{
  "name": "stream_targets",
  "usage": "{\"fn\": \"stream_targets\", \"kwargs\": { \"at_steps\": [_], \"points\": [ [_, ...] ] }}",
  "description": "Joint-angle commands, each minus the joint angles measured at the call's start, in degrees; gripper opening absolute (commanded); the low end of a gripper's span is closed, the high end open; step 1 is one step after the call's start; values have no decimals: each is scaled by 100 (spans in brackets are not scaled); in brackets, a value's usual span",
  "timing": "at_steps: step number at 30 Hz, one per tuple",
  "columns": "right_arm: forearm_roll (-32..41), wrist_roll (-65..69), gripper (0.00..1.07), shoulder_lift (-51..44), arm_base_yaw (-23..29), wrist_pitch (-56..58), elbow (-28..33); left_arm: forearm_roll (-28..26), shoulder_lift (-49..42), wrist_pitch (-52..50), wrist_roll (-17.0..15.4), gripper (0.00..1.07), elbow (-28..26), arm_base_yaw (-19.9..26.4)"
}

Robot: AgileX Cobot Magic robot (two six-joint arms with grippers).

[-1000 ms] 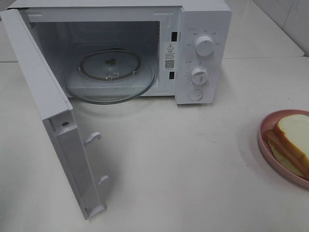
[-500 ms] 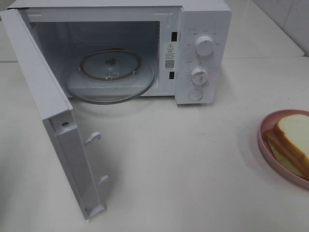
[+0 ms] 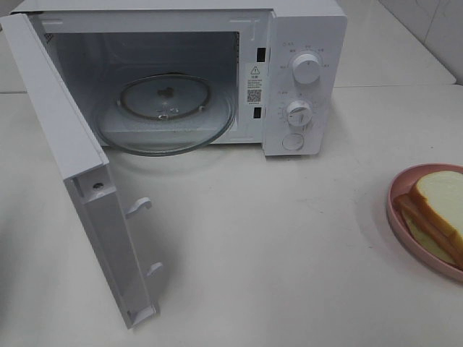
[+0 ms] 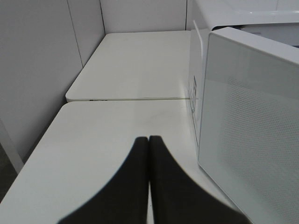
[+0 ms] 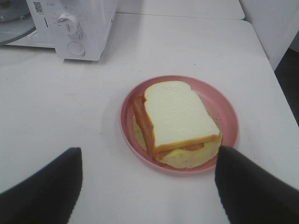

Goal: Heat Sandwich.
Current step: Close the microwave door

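Sandwich (image 5: 180, 122) of white bread, tan-crusted; right claw (image 5: 148, 179) gapes empty, left claw (image 4: 148, 140) shut.

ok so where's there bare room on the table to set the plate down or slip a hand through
Widest bare patch: tabletop between the open microwave door, the microwave front and the pink plate. Another strip lies right of the microwave, behind the plate. The glass turntable is bare too. Tightest by the sandwich at the right edge.

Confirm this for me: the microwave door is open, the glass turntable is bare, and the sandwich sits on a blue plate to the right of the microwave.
One detail is wrong: the plate is pink, not blue, as the right wrist view shows. The rest holds: the microwave door is open, the glass turntable is bare, and the sandwich sits on the plate to the microwave's right.
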Motion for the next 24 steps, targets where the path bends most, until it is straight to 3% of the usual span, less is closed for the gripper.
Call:
{"fn": "stream_targets", "kwargs": {
  "at_steps": [1, 7, 10, 16, 24],
  "points": [
    [-17, 46, 75, -155, -46, -46, 11, 355, 407, -602, -109, 0, 0, 11],
    [-17, 46, 75, -155, -46, -46, 11, 1049, 1152, -1261, -447, 0, 0, 0],
    [-17, 46, 75, -155, -46, -46, 11, 1409, 1621, -1730, -762, 0, -6, 0],
    [-17, 46, 75, -155, -46, -46, 11, 1782, 2137, -2235, -957, 0, -80, 0],
    [-17, 46, 75, -155, -46, -46, 11, 2939, 2934, -3071, -1558, 0, -292, 0]
  ]
}}
